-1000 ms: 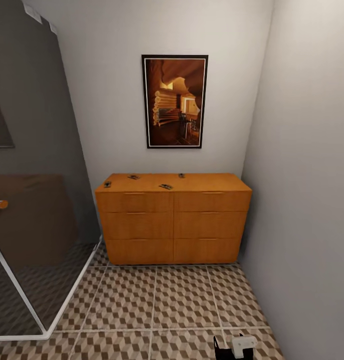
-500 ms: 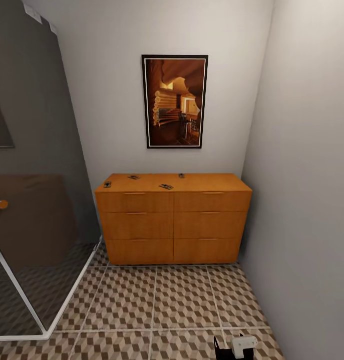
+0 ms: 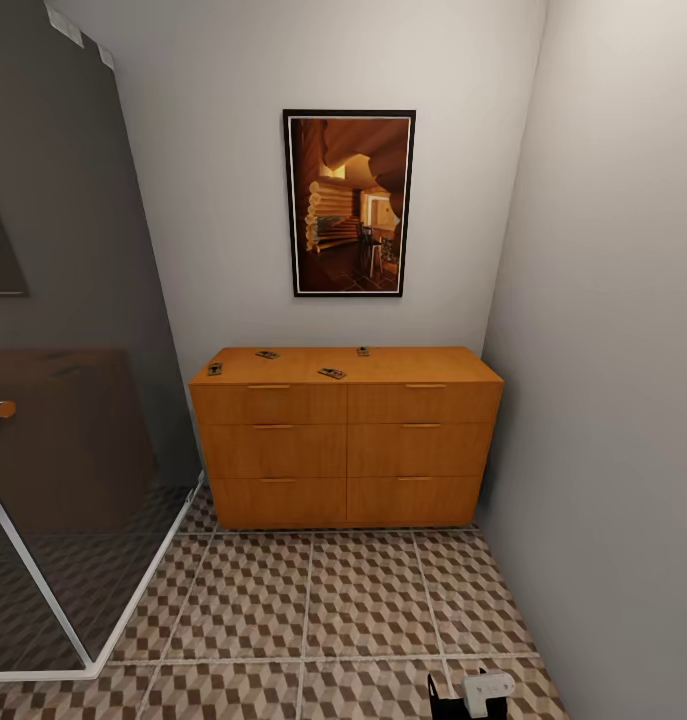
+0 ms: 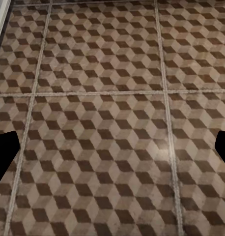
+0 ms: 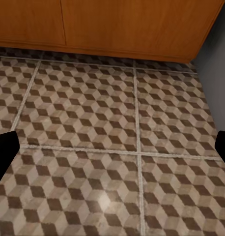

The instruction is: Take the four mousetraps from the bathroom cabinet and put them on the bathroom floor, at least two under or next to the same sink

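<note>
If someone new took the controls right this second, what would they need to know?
Left gripper: open, empty, over the bathroom floor.
Right gripper: open, empty, low near the cabinet.
All four mousetraps lie on the cabinet top.
Done: robot faces the cabinet.
Left: move closer, pick up each mousetrap, set all four on the floor, two by a sink.

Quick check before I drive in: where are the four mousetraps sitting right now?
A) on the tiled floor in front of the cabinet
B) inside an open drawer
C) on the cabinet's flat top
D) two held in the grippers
C: in the head view all four mousetraps lie scattered on the flat top of the cabinet, whose drawers are all shut; none lies on the bathroom floor.
</note>
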You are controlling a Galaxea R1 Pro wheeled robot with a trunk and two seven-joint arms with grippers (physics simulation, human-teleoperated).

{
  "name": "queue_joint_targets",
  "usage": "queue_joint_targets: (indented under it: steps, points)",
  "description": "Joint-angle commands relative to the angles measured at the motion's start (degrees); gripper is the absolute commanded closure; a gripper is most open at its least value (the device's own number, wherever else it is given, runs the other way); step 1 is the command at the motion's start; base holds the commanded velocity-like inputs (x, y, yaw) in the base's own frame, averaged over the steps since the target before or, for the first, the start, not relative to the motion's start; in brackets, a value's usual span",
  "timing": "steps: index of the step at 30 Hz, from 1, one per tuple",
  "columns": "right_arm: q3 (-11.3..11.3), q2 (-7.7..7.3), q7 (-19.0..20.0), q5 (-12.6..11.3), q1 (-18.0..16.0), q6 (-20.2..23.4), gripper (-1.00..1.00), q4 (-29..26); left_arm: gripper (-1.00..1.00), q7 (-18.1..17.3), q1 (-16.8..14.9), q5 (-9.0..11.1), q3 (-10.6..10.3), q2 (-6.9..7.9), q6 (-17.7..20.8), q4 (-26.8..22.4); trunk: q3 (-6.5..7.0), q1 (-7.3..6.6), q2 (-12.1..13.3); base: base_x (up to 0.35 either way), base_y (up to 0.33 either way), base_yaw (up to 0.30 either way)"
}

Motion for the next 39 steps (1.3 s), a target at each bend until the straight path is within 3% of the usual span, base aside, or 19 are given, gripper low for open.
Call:
queue_joint_targets:
  steps: [1, 18, 23, 24, 29, 30, 39]
  points:
    - [0.35, 0.02, -0.6, 0.41, -0.04, -0.05, -1.0, 0.05, -1.0, 0.13, -0.04, -0.02, -0.03, 0.0, -0.19, 0.05, -0.06, 0.0, -0.03, 0.0, 0.0, 0.0]
    - [0.09, 0.33, -0.94, 0.34, -0.04, 0.15, -1.0, -0.2, -1.0, 0.13, -0.04, -0.02, 0.02, 0.0, -0.14, 0.05, -0.06, 0.0, -0.03, 0.0, 0.0, 0.0]
    - [-0.03, 0.35, -2.28, 0.34, -0.04, 3.08, -1.0, -1.88, -1.0, 0.13, -0.04, -0.02, 0.04, 0.0, -0.12, 0.06, -0.06, 0.0, -0.03, 0.0, 0.0, 0.0]
    - [-0.04, 0.34, -3.4, 0.34, -0.04, 6.51, -1.0, -4.86, -1.0, 0.13, -0.04, -0.02, 0.03, 0.0, -0.11, 0.1, -0.06, 0.0, -0.03, 0.0, 0.0, 0.0]
    - [-0.05, 0.28, -4.74, 0.35, -0.04, 15.39, -1.0, -13.0, -1.0, 0.13, -0.04, -0.02, 0.02, 0.0, -0.1, 0.13, -0.06, 0.0, -0.03, 0.0, 0.0, 0.0]
    - [-0.05, 0.2, -4.99, 0.35, -0.04, 19.54, -1.0, -16.7, -1.0, 0.13, -0.04, -0.02, 0.0, 0.0, -0.1, 0.13, -0.06, 0.0, -0.03, 0.0, 0.0, 0.0]
    - [-0.06, -0.04, -5.42, 0.42, -0.31, 39.91, -1.0, -37.79, -1.0, 0.13, -0.04, -0.02, 0.0, 0.0, -0.1, 0.14, -0.06, 0.0, -0.03, 0.0, 0.0, 0.0]
